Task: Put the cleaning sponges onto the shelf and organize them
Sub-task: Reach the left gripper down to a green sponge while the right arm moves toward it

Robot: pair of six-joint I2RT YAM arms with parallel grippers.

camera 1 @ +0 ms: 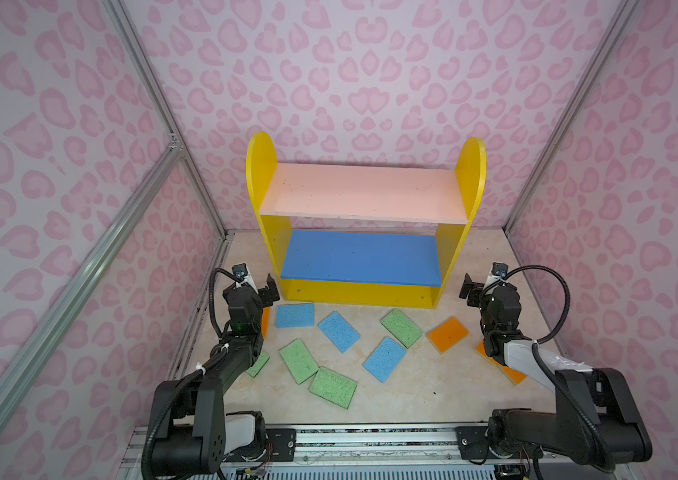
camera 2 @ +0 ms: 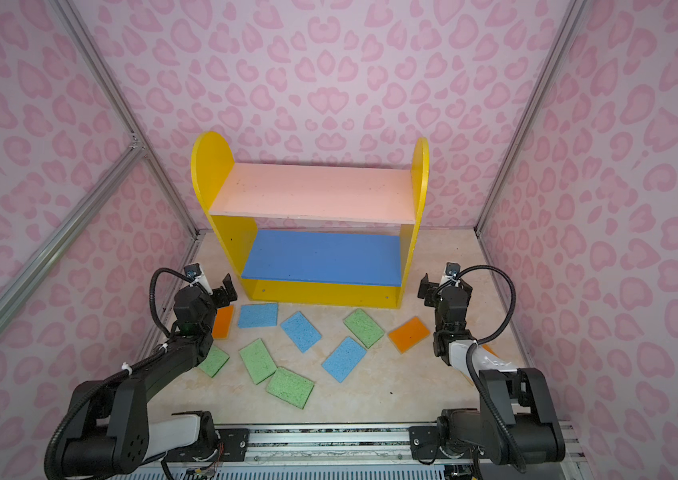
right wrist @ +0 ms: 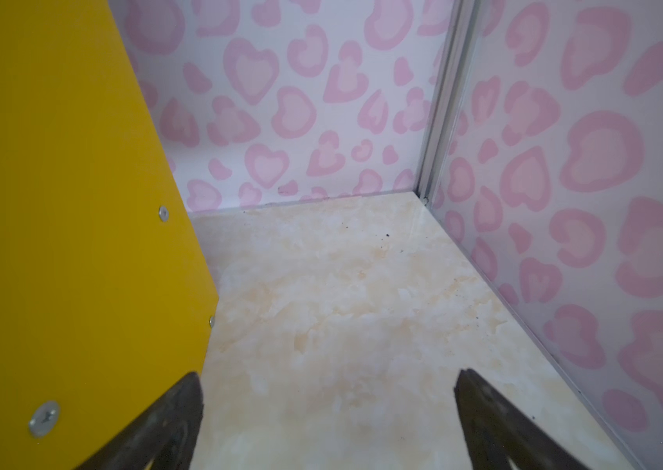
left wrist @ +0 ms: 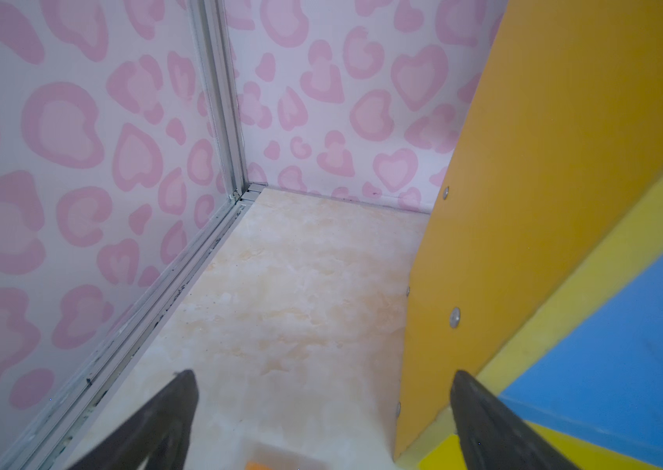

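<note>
The shelf stands at the back, its pink board and blue board bare. Several sponges lie flat on the floor in front of it: blue ones, green ones, and an orange one. My arms partly hide another green sponge and two orange ones. My left gripper hangs open and empty by the shelf's left foot. By the right foot, my right gripper is open and empty too.
Pink patterned walls with aluminium posts close in the marbled floor on three sides. The shelf's yellow side panels stand close beside each gripper. A metal rail carries the arm bases at the front.
</note>
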